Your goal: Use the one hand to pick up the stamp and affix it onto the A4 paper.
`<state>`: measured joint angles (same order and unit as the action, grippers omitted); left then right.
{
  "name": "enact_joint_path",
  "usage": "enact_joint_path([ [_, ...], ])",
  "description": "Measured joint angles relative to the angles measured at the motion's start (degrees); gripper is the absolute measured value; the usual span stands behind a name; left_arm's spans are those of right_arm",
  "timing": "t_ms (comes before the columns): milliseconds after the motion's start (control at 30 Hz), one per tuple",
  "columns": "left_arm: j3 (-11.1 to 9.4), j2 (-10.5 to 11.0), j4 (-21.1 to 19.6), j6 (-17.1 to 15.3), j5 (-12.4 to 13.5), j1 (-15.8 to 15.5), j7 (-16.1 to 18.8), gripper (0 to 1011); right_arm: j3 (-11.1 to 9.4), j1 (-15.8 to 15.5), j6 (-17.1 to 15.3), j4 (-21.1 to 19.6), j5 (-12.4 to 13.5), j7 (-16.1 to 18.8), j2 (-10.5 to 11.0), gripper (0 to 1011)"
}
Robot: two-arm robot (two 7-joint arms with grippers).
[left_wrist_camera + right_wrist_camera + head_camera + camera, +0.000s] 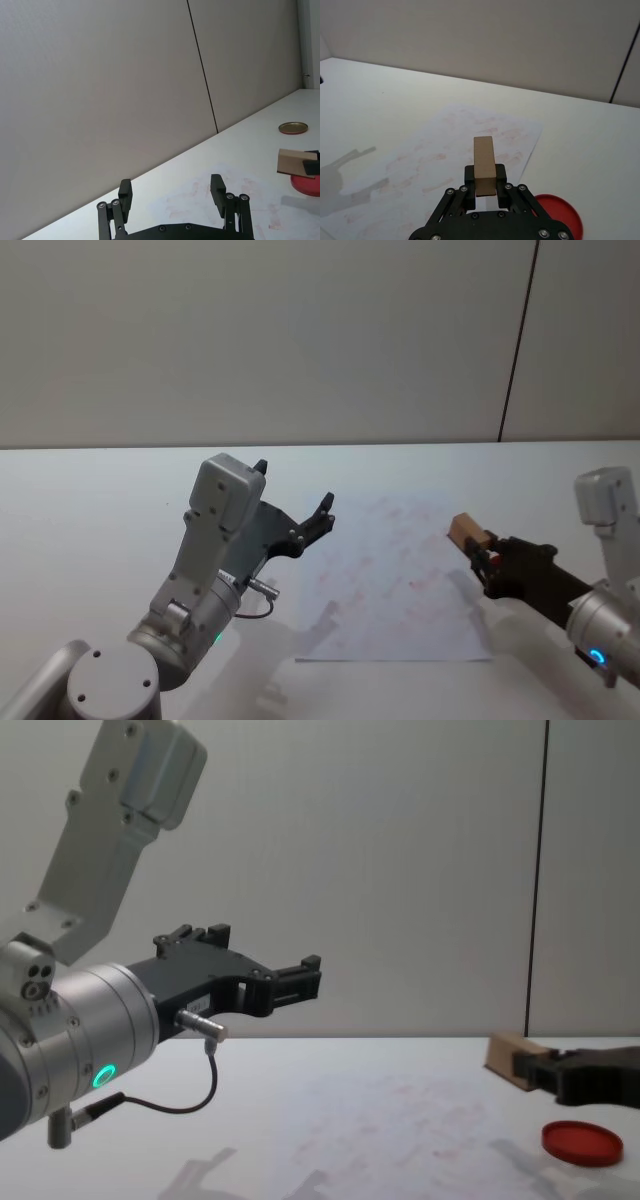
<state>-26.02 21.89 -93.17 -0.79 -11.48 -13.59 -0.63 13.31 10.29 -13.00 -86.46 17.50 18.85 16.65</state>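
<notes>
I am gripping the stamp (484,164) in my right pincer (485,179), whose two black fingers are clenched on the block's lower end, so most of the pale wood is jutting out past the fingertips. I am holding it raised off the worktop (100,510), over the right edge of the A4 paper (390,590), and its shadow is falling on the sheet's right margin. The paper is lying flat, and faint pinkish-red smudges are showing across it. A red disc (582,1142) is sitting on the worktop just off the paper's right side, below my right pincer. I am keeping my left pincer (294,487) in the air above the paper's left edge, its fingers spread wide and grasping nothing. A brass-coloured round lid (293,128) is resting beyond the paper's far right corner.
</notes>
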Motion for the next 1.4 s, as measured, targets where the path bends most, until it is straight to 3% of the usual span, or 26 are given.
enact_joint_path([
  [333, 0.0, 0.0, 0.0, 0.0, 0.0, 0.0, 0.0, 993, 1.6, 0.4, -1.7, 0.5, -2.4, 2.1, -0.9, 216],
  [867, 0.0, 0.0, 0.0, 0.0, 0.0, 0.0, 0.0, 993, 3.3, 1.8, -2.1, 4.0, -7.2, 1.7, -2.2, 214],
  [1400, 0.0, 0.0, 0.0, 0.0, 0.0, 0.0, 0.0, 993, 3.6, 2.5, -2.8, 5.6, -9.0, 2.0, -2.4, 214],
])
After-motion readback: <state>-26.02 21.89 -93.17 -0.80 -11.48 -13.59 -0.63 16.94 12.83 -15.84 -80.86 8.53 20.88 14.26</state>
